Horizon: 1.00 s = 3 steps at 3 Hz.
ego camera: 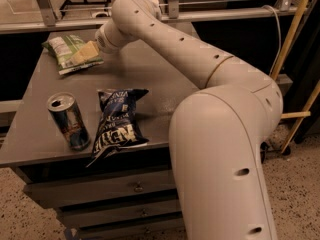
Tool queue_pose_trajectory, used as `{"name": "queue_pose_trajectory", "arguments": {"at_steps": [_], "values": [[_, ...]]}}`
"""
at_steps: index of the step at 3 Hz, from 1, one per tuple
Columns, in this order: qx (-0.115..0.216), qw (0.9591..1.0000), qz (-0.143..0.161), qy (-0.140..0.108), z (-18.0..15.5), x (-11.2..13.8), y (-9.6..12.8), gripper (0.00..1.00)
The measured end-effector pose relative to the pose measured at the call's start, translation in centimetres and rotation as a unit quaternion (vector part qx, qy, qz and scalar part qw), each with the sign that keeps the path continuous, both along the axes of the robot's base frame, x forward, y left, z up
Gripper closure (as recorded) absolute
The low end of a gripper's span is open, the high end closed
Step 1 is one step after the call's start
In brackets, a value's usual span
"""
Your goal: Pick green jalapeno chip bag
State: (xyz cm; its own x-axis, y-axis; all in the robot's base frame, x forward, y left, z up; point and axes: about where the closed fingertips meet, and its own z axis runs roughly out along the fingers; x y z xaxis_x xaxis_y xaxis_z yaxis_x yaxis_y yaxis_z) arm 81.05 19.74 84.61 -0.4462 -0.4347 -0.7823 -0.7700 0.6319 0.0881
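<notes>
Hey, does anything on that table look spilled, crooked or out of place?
Nothing spilled. The blue bag lies crumpled, its lower corner poking past the front edge of the table. The can stands upright. The tool is over the green bag at the far left.
</notes>
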Motion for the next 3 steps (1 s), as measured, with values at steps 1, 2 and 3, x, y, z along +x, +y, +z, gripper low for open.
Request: {"name": "queue_pose_trajectory", "arguments": {"at_steps": [1, 2, 3], "values": [[0.004, 1.0, 0.001, 0.004, -0.7, -0.2, 0.2, 0.0], [0.001, 0.9999, 0.017, 0.001, -0.8, -0.5, 1.2, 0.0], [-0.023, 0.998, 0.058, -0.012, -0.9, -1.0, 4.1, 0.0]]}}
